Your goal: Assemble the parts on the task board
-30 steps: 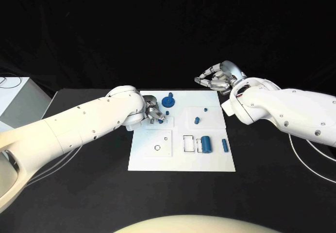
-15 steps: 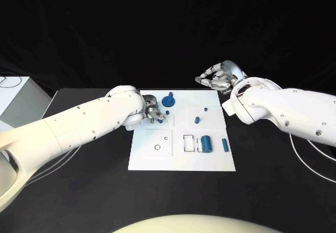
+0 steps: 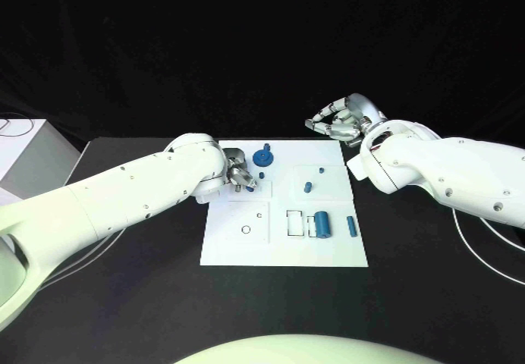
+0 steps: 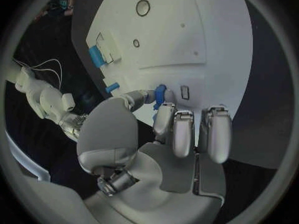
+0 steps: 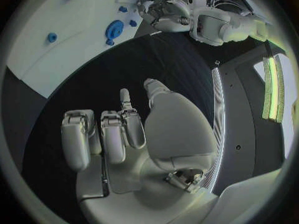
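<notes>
Below us, a flat white board [image 3: 284, 243] lies in the middle of a matte black table [image 3: 131, 303]. We see two glossy white arms reaching in, each ending in a silver metal hand.

Our left hand [image 3: 242, 176] sits over the board's far left part. From the left wrist view, its thumb and a finger pinch a small blue peg [image 4: 160, 91] just above the board's surface, beside a small rectangular slot [image 4: 184, 92]. The other fingers [image 4: 182, 134] lie side by side, smooth and rounded.

Our right hand [image 3: 341, 121] hangs past the board's far right corner, over the black table, well apart from the parts. Its fingers [image 5: 115, 134] are curled in loosely with nothing in them.

On the board we find several blue pieces. A round gear [image 3: 264, 158] lies near the far edge, just beside the left hand. A short, stubby pin [image 3: 309, 187] rests near the middle, and a tiny round stud [image 3: 321, 171] sits a little beyond it. Nearer to us, a fat cylinder [image 3: 322, 224] lies on its side next to a rectangular outlined recess [image 3: 295, 223], and a thinner rod [image 3: 350, 226] lies just to its right. On the left side, a raised square panel [image 3: 243, 224] carries a small oval hole [image 3: 247, 230].

A white box [image 3: 27, 155] stands at the table's left edge.
</notes>
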{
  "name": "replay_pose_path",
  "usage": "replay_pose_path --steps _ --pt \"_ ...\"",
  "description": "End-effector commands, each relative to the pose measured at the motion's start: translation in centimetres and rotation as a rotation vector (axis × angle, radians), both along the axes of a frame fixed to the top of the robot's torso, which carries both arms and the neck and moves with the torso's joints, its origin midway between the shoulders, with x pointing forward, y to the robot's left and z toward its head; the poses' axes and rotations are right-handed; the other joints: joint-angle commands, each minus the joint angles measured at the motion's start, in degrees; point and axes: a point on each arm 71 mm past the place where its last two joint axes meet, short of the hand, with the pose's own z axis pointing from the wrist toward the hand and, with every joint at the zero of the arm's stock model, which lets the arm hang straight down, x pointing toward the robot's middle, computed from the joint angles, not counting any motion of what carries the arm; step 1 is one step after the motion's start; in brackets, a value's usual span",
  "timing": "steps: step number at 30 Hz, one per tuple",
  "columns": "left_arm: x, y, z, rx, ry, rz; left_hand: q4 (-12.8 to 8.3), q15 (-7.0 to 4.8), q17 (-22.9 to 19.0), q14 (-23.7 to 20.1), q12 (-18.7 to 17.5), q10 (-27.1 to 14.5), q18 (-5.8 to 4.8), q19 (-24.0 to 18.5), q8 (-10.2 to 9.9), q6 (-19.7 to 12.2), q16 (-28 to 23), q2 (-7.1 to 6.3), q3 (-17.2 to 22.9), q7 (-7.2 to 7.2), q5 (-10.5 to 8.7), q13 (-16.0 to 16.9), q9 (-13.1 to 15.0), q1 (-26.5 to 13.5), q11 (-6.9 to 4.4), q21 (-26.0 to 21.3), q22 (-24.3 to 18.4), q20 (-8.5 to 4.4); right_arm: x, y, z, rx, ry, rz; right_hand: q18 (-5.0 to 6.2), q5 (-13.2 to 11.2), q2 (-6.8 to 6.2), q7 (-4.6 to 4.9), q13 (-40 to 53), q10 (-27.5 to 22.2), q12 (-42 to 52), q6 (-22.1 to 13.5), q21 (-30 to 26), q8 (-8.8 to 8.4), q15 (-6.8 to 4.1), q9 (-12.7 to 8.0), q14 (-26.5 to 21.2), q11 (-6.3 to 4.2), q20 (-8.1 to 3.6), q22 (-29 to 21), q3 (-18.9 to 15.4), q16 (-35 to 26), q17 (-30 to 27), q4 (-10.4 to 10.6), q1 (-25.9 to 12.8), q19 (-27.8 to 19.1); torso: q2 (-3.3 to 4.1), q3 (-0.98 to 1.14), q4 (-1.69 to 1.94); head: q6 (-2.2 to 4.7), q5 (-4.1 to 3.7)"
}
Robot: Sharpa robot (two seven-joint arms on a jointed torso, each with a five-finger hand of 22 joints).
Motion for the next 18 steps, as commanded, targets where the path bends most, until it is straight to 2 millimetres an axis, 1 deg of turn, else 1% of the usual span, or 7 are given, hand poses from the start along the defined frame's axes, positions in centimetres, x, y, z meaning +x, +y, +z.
replay_pose_path --steps 1,5,9,12,18 --pt "-0.35 -0.04 -0.68 0.030 0.033 -0.022 -5.68 -0.36 15.09 6.07 0.25 0.12 -0.34 1.06 0.17 5.35 0.19 1.04 6.05 -5.02 0.22 0.05 0.18 1.54 -0.30 0.29 7.56 -0.37 -0.06 0.17 0.01 -0.009 -0.003 0.016 -0.74 0.33 -0.11 0.08 6.54 -0.40 -0.30 -0.32 -0.40 0.24 -0.05 0.06 6.08 0.05 -0.26 12.45 0.31 0.24 15.09 0.04 -0.50 4.36 0.01 0.03 -0.02 0.03 0.01" --pt "-0.38 -0.11 -0.68 0.030 0.035 -0.024 -5.72 -0.36 15.09 6.07 0.31 0.17 -0.37 1.12 0.17 5.39 0.19 1.01 6.11 -5.01 0.22 0.14 0.21 1.55 -0.29 0.33 7.66 -0.37 -0.06 0.16 0.01 -0.009 -0.003 0.016 -0.74 0.33 -0.11 0.08 6.54 -0.40 -0.30 -0.32 -0.40 0.24 -0.05 0.06 6.08 0.05 -0.26 12.45 0.31 0.24 15.09 0.04 -0.50 4.36 0.03 0.03 -0.03 0.02 -0.02" --pt "-0.42 -0.18 -0.73 0.027 0.045 -0.027 -5.42 -0.28 15.09 6.07 0.18 0.19 -0.37 1.13 0.05 5.51 0.19 0.71 5.90 -4.92 -0.05 -0.04 0.34 1.04 -0.18 0.33 7.66 -0.35 -0.06 0.15 0.01 -0.009 -0.003 0.016 -0.74 0.33 -0.11 0.08 6.54 -0.40 -0.30 -0.32 -0.40 0.24 -0.05 0.06 6.08 0.05 -0.26 12.45 0.31 0.24 15.09 0.04 -0.50 4.36 0.04 0.02 -0.06 -0.01 -0.05" --pt "-0.42 -0.20 -0.77 0.025 0.052 -0.028 -4.42 -0.23 15.09 6.07 0.06 0.25 -0.37 1.13 -0.24 5.75 0.19 0.15 4.60 -5.04 -0.44 -0.16 0.61 -0.19 -0.20 0.31 7.67 -0.27 -0.07 0.13 0.02 -0.008 -0.003 0.016 -0.74 0.33 -0.11 0.08 6.54 -0.40 -0.30 -0.32 -0.40 0.24 -0.05 0.06 6.08 0.05 -0.26 12.45 0.31 0.24 15.09 0.04 -0.50 4.36 0.00 0.05 -0.01 -0.05 -0.08" --pt "-0.30 -0.19 -0.85 0.022 0.055 -0.023 -2.56 -0.43 15.09 6.07 -0.01 0.26 -0.37 1.13 -0.80 6.18 0.19 -0.17 1.50 -5.39 -1.01 -0.10 1.02 -1.61 -0.44 0.26 7.68 -0.28 -0.09 0.13 0.03 -0.008 -0.004 0.016 -0.74 0.33 -0.11 0.08 6.54 -0.40 -0.30 -0.32 -0.40 0.24 -0.05 0.06 6.08 0.05 -0.26 12.45 0.31 0.24 15.09 0.04 -0.50 4.36 0.00 0.07 -0.03 -0.05 -0.13"
